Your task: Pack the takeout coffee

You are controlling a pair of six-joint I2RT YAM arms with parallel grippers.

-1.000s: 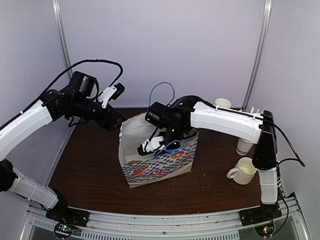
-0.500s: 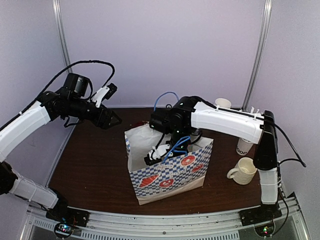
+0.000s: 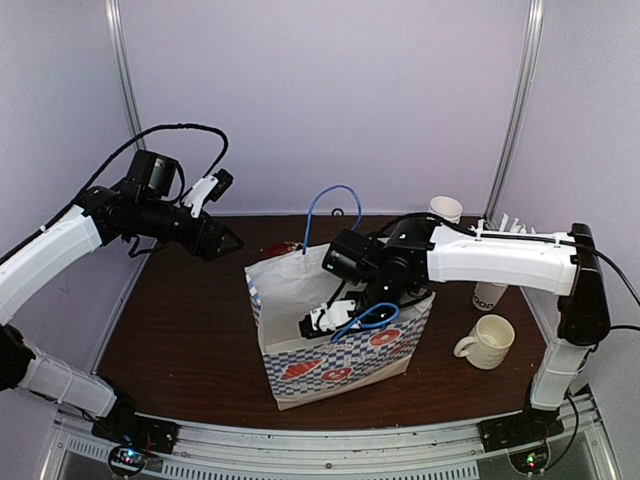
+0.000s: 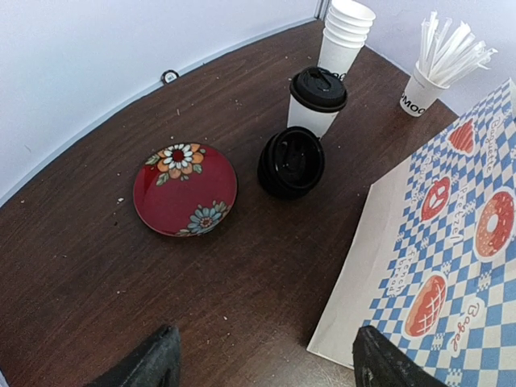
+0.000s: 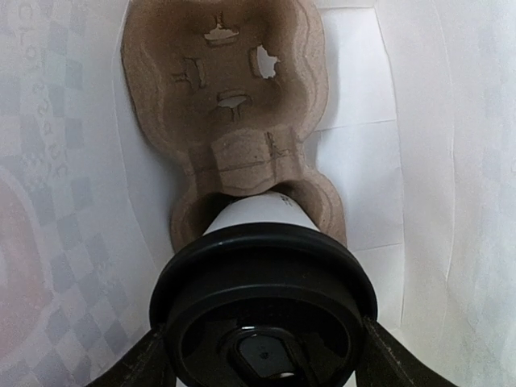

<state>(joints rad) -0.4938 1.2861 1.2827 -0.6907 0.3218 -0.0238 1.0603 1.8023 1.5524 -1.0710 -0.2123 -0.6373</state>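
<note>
Right jaws, deep inside the bag, pinch from both sides the glossy black dome lid of a white paper cup (image 5: pixel 256 216). It stands in one pocket of a brown moulded-pulp two-cup carrier (image 5: pixel 222 89), whose other pocket shows ragged cross slits. The carrier lies on the floor of a white paper bag (image 3: pixel 340 365) with blue checks, red doughnut prints and blue cord handles (image 3: pixel 335 195).

Left jaws hang wide apart, gripping nothing, over the dark wood-grain worktop (image 4: pixel 97 282) left of the bag. Farther off stand a second lidded white cup (image 4: pixel 314 101), a stack of black dome lids (image 4: pixel 290 161) just beside it, and a red glazed plate (image 4: pixel 185 189) painted with flowers.
</note>
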